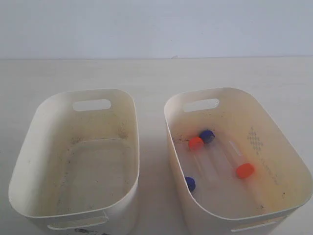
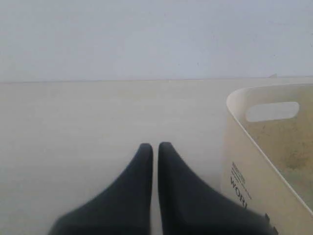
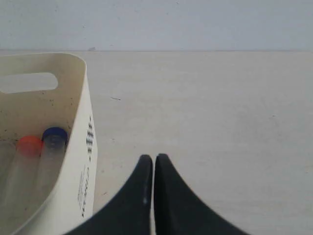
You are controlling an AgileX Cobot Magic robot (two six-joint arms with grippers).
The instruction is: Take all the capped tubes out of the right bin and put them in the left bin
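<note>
**binwatcher:** so where were the capped tubes (image 1: pixel 195 143) in that shot?

**tubeguy:** all four lay flat on the floor of the right bin (image 1: pixel 289 149), the yellowish one with the dotted diamond patch (image 1: pixel 254 140) on its inner wall. Two had orange caps, two dark blue. One orange and one blue cap sat touching near the far handle slot (image 1: pixel 201 105). The other orange cap (image 1: pixel 244 170) lay closer to the dotted wall, and the other blue cap (image 1: pixel 190 183) was up against the wall facing the left bin (image 1: pixel 29 147). That one stood just beside it on the table (image 1: pixel 151 78), its floor grimy with grey specks.

**binwatcher:** and the grippers?

**tubeguy:** the left gripper (image 2: pixel 155 147) had its dark fingers pressed together on nothing, above bare table next to the left bin's printed end. The right gripper (image 3: pixel 153 157) was the same: clenched, empty, outside the right bin.
</note>
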